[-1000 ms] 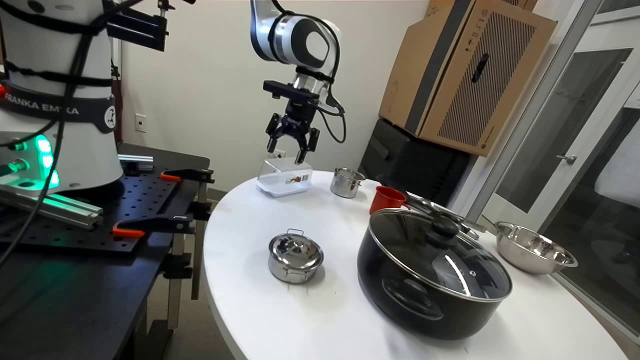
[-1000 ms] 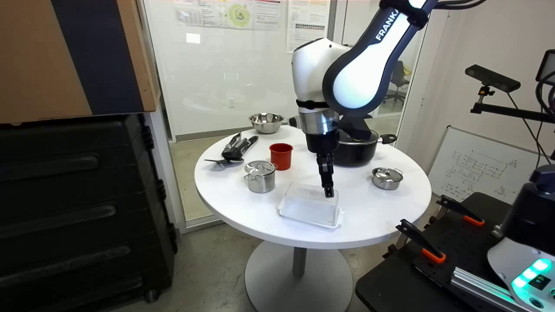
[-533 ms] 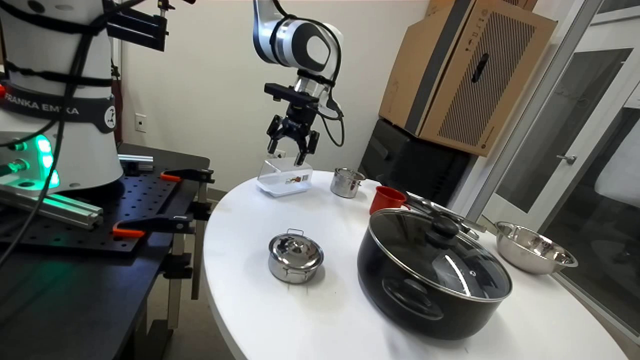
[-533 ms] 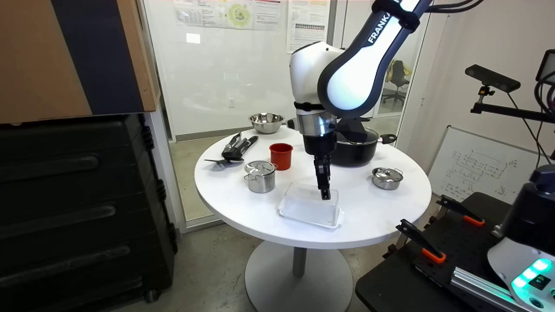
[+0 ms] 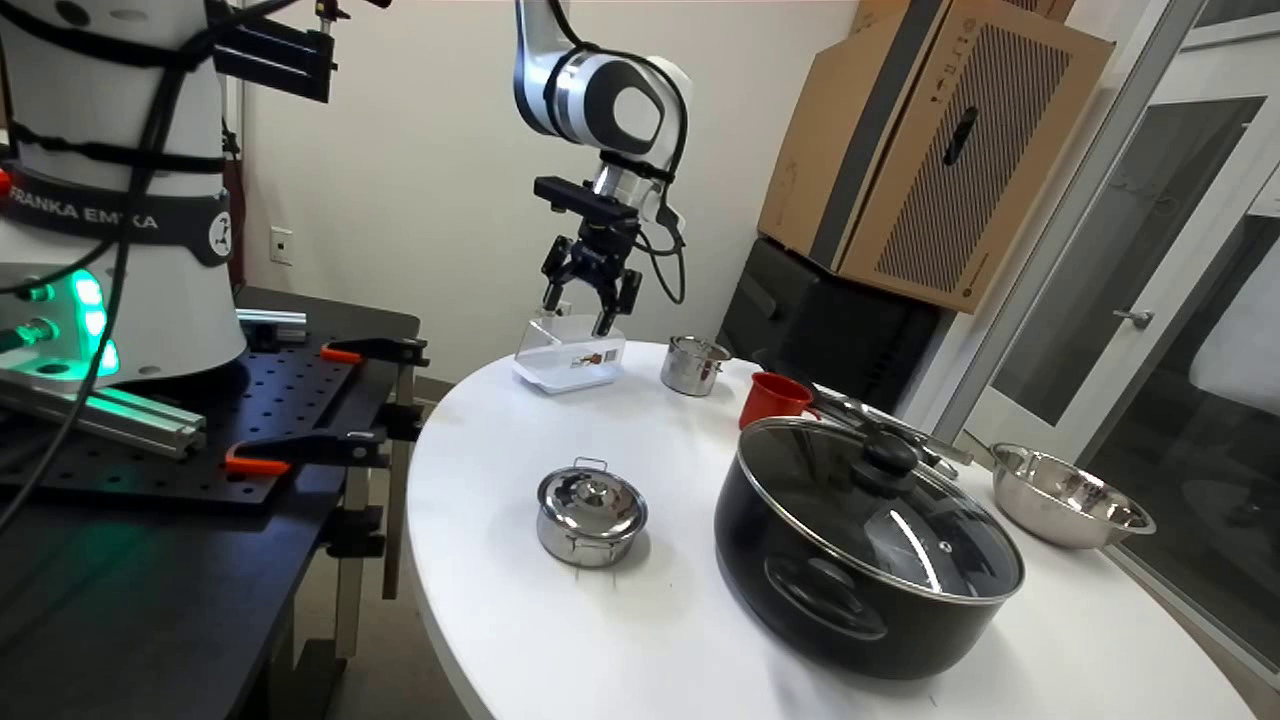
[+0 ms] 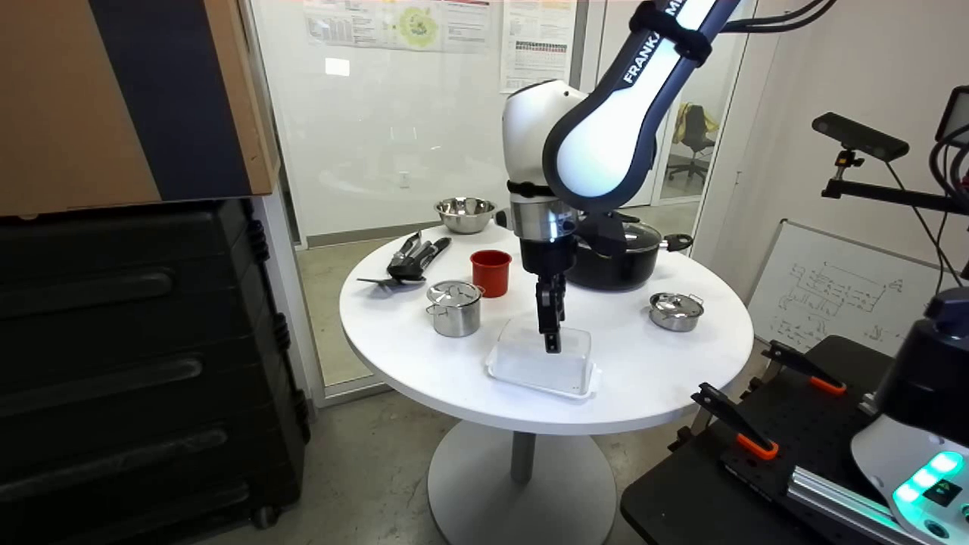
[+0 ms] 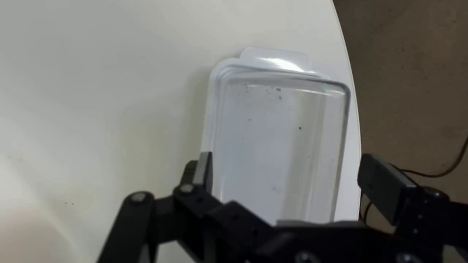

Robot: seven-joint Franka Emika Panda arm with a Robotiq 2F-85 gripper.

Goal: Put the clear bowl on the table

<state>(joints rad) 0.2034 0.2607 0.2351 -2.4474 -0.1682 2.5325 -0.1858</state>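
In an exterior view, the boxy clear bowl [image 5: 568,360] sat near the rim of the white table [image 5: 480,500]. The gripper [image 5: 577,318] hung over it, spread wide; from this angle, whether it touched the bowl was hard to tell. Nearer stood a lidded tin [image 5: 592,515], then, rightward, a steel pot [image 5: 692,367], a red mug [image 5: 770,402], a black pot [image 5: 850,605] and a steel bowl [image 5: 1060,503].

Right of centre in the wrist view, the clear bowl [image 7: 256,138] (rectangular, whitish) sits on the round white table [image 7: 109,80].
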